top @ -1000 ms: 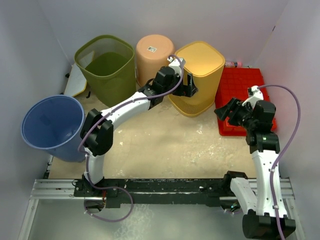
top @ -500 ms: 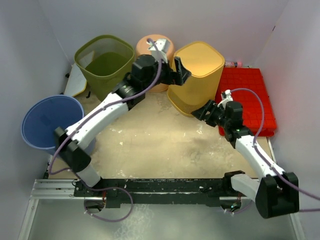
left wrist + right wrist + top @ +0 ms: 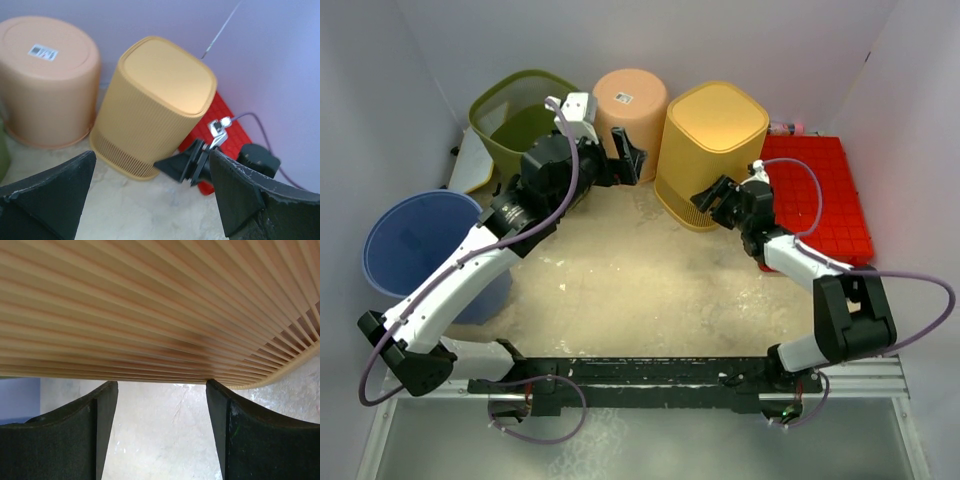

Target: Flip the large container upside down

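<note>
At the back of the table, right of centre, I see the yellow bin (image 3: 712, 150) standing mouth down, closed base up, long axis vertical. My left gripper (image 3: 618, 160) gapes wide and empty. My right gripper (image 3: 713, 197) is spread and empty too, at the bin's ribbed wall. The peach bucket (image 3: 630, 110) alongside bears a white barcode sticker (image 3: 624, 98), its print too small to read.

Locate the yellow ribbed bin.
Top view: yellow bin sits bottom-up at back, right of centre, between peach bin and red crate, right hand near its rim.
</note>
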Robot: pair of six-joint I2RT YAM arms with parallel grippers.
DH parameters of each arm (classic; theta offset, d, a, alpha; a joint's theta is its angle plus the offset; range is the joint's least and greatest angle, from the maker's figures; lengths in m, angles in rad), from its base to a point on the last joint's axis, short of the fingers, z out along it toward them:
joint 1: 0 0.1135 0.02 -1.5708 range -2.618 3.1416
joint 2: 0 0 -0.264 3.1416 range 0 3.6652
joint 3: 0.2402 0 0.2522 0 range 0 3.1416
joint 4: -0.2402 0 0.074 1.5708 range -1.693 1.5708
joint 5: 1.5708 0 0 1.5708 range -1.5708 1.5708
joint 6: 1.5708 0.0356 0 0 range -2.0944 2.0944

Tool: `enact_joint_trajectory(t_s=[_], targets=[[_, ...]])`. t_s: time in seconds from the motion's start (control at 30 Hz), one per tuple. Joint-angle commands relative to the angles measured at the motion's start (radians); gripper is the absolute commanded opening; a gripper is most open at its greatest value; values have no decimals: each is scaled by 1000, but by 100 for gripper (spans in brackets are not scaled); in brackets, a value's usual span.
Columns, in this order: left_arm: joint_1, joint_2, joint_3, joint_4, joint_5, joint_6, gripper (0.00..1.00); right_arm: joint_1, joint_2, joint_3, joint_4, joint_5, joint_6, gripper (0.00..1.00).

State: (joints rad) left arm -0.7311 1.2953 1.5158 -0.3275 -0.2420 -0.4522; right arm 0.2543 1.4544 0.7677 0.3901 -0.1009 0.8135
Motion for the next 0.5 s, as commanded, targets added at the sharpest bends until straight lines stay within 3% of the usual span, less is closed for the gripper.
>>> enact_joint_trajectory(t_s=[0.0, 0.47], targets=[[4, -56, -32, -76, -90, 27, 92, -1, 57, 90, 105, 80, -10, 73], [4, -13, 81, -200, -231, 105, 92, -1, 245, 278, 104, 105, -17, 74]])
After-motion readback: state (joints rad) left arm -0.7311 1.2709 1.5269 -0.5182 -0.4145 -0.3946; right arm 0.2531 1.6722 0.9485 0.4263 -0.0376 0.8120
